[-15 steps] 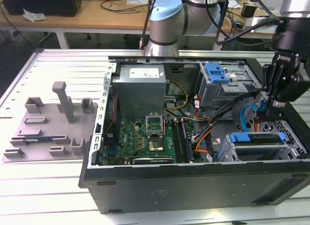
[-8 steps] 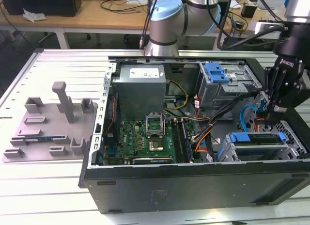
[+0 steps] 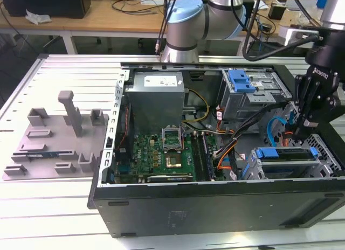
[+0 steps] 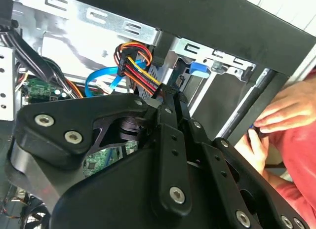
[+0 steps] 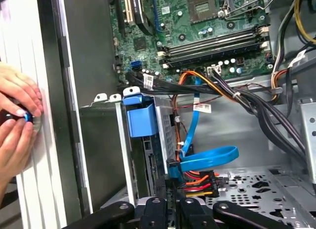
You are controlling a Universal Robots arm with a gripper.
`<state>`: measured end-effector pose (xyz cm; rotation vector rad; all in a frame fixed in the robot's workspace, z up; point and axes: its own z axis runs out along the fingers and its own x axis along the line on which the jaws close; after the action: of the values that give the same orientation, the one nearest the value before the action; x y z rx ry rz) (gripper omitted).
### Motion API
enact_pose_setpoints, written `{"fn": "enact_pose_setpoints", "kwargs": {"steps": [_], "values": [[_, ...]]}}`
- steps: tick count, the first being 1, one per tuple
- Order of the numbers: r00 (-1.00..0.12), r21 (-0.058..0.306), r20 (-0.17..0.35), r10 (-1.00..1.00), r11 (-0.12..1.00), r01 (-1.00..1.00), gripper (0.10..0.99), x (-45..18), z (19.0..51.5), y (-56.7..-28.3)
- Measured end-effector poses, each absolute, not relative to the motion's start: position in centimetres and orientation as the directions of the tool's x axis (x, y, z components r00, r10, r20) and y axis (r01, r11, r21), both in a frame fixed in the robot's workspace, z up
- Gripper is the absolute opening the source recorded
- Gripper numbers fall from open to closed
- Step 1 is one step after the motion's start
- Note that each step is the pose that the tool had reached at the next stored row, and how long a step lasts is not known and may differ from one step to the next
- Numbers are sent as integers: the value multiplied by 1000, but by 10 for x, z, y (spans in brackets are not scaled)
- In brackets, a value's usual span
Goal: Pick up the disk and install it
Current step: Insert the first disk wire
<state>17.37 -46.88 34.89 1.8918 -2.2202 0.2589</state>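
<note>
Jaws drawn together, the gripper [image 4: 170, 96] noses at a red-and-yellow wire plug [image 5: 192, 183]; the disk [image 3: 285, 153] sits slotted just beside them.

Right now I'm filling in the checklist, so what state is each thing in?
Computer case: lying on its side, open.
Disk: seated in its cage.
Blue cable: loose loop beside the cage.
End effector: down inside the case, at the cable plugs.
Hands: beside the case, pinching something small and blue.
</note>
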Motion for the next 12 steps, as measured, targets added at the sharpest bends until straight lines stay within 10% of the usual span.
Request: {"fn": "enact_pose_setpoints", "kwargs": {"steps": [12], "values": [[-69, 1, 243, -968, 71, -997, 165, 169, 350, -474]]}}
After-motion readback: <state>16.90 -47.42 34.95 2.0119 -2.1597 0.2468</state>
